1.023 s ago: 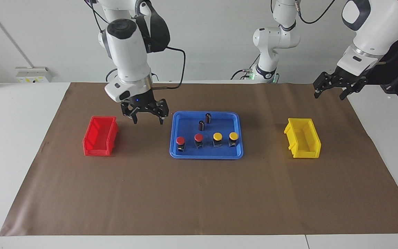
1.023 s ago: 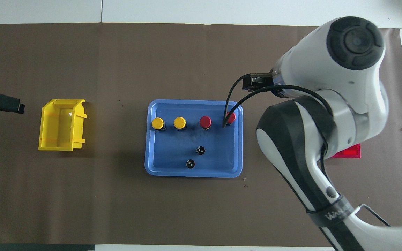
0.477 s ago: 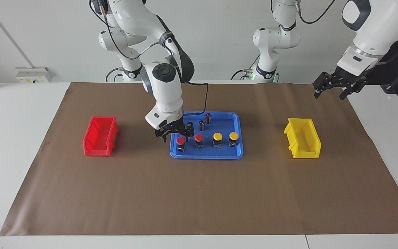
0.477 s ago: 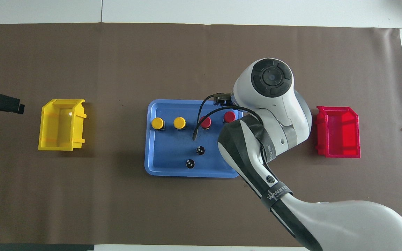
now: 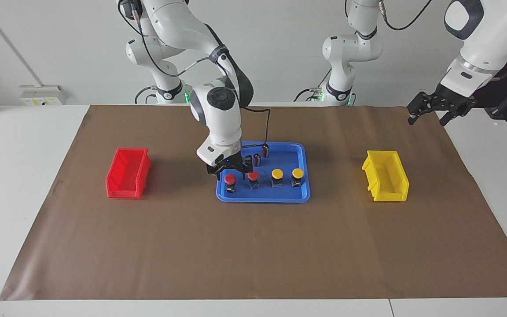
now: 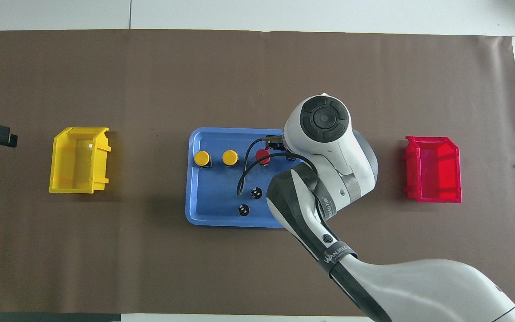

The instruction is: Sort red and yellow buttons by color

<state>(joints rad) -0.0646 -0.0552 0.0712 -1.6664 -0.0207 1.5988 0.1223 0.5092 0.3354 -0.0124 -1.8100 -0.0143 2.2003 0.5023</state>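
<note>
Four buttons stand in a row in the blue tray at frame centre: yellow buttons, second red button, end red button. We judge each light, rigid, top-heavy on its black base, with a smooth dome; we would grip the boxy base or the cap's sides. Right gripper sits just over the end red button, jaws spread either side, nothing pinched. Red bin mid-left, yellow bin mid-right. Two dark cylinders higher in the tray. Left gripper waits upper right, jaws spread. In the overhead view the right arm hides that button; only the facing view shows it.
</note>
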